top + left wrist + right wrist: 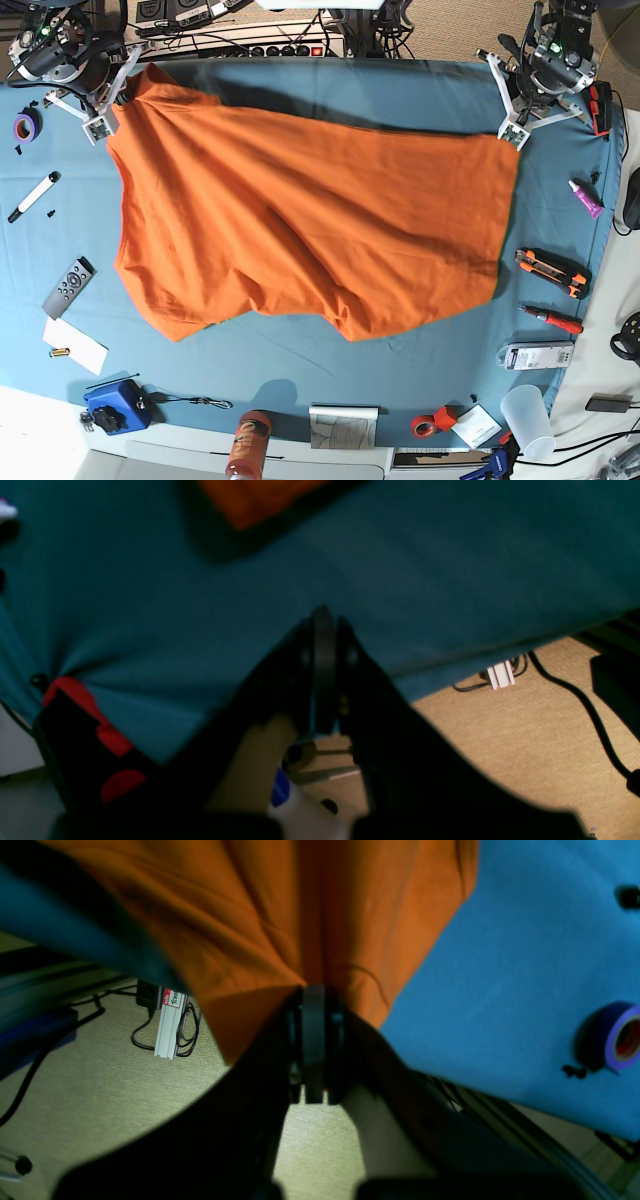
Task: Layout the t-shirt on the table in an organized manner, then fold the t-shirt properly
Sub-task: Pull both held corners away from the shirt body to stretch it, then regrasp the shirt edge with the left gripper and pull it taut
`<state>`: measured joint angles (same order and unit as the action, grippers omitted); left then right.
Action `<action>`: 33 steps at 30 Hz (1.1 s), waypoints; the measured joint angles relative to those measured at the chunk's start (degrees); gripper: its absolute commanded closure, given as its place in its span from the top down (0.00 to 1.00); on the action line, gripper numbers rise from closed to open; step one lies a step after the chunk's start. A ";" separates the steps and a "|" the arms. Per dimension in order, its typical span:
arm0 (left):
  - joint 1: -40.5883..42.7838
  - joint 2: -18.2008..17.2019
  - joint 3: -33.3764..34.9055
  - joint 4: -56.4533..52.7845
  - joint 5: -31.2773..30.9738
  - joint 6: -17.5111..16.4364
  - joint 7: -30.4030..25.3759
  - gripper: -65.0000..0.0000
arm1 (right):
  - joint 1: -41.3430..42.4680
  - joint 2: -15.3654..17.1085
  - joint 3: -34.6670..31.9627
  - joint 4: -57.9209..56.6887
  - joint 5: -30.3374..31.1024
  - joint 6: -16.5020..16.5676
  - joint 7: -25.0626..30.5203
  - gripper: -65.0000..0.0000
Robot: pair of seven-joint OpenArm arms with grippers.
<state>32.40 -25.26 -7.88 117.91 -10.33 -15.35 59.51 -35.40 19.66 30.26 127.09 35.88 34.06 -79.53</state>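
Observation:
The orange t-shirt (pixel 300 220) is spread wide across the teal table (pixel 300 365), its top edge stretched between both arms and its lower part rumpled. My right gripper (pixel 314 990) is shut on a bunched edge of the t-shirt (pixel 280 915), at the base view's upper left (pixel 100 125). My left gripper (pixel 324 616) is shut with no cloth showing between its tips. It hovers over the bare table (pixel 450 580), and only a bit of the t-shirt (pixel 250 500) shows ahead of it. In the base view its tips (pixel 512 135) sit beyond the shirt's upper right corner.
On the left lie a purple tape roll (pixel 27 125), a marker (pixel 33 196) and a remote (pixel 68 287). On the right are a utility knife (pixel 552 272), a screwdriver (pixel 550 318) and a plastic cup (pixel 525 415). A can (pixel 250 445) stands at the front edge. Floor with cables (pixel 575 695) lies past the table's edge.

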 measured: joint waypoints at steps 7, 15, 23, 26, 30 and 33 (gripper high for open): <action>-0.22 -0.02 -0.02 0.04 0.63 -2.93 -0.28 0.08 | 0.02 0.00 0.00 0.00 1.92 0.00 0.07 0.00; -2.49 -0.15 -0.07 0.17 0.61 -3.56 1.49 0.35 | -0.02 0.00 0.00 0.00 5.62 1.25 -1.11 0.00; -6.45 0.15 0.35 -0.44 -0.17 -11.93 -1.84 0.35 | 0.00 0.00 0.00 0.00 7.52 1.31 -1.05 0.00; -6.56 0.15 0.37 -0.44 4.59 -14.95 -6.78 0.35 | 0.00 0.00 0.00 0.00 7.54 1.31 -1.05 0.00; -6.56 -0.02 0.35 -0.44 9.92 -14.78 -9.01 0.35 | 0.00 0.00 0.00 0.00 7.52 1.31 -1.05 0.00; -6.56 -0.02 0.37 -0.44 10.16 -20.83 -9.46 0.35 | 0.00 0.00 0.00 0.00 7.52 1.31 -1.05 0.00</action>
<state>25.85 -25.28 -7.51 117.47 -0.16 -36.18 50.04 -35.40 19.66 30.26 127.09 43.40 35.38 -80.58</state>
